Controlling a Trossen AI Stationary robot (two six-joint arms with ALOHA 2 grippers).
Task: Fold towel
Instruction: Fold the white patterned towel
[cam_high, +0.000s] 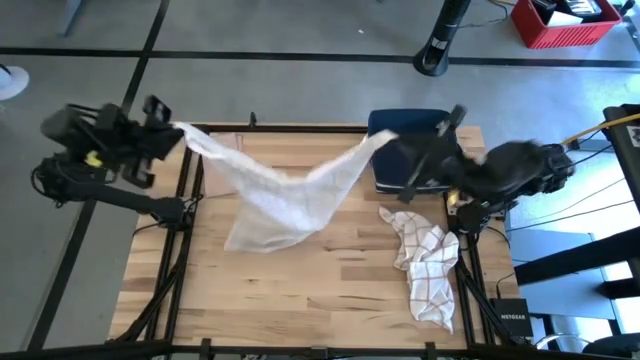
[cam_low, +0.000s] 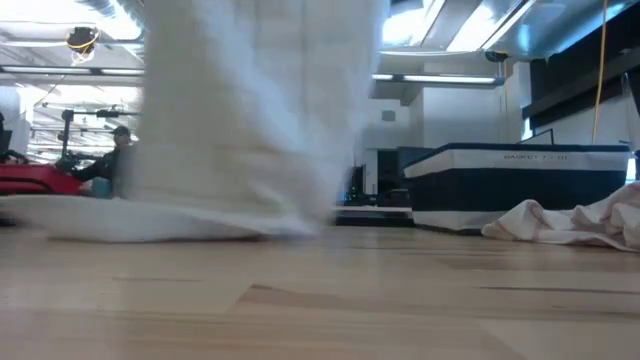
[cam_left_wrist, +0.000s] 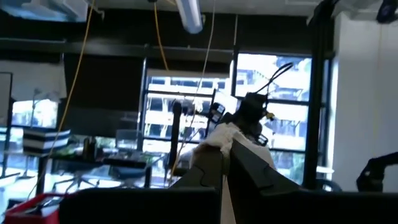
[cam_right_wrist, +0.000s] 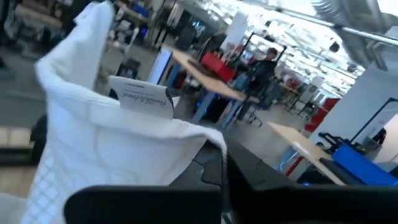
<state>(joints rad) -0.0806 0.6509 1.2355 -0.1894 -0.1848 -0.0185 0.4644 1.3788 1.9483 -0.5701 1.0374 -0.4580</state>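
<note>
White towel (cam_high: 280, 195) hangs stretched btwn both arms above the desk (cam_high: 330, 280), sagging in the middle w/ its lower edge touching the wood. Left end effector (cam_high: 178, 133), at the desk's far left corner, is pressed together, pinching one towel corner. Right end effector (cam_high: 392, 140), over the dark blue basket (cam_high: 408, 122) at the far right, is also pressed together on the opposite corner; towel label (cam_right_wrist: 142, 96) shows in right wrist view. A crumpled checked cloth (cam_high: 425, 262) lies on the desk's right side, apart from the towel. Person (cam_right_wrist: 264, 67) in the room behind
</note>
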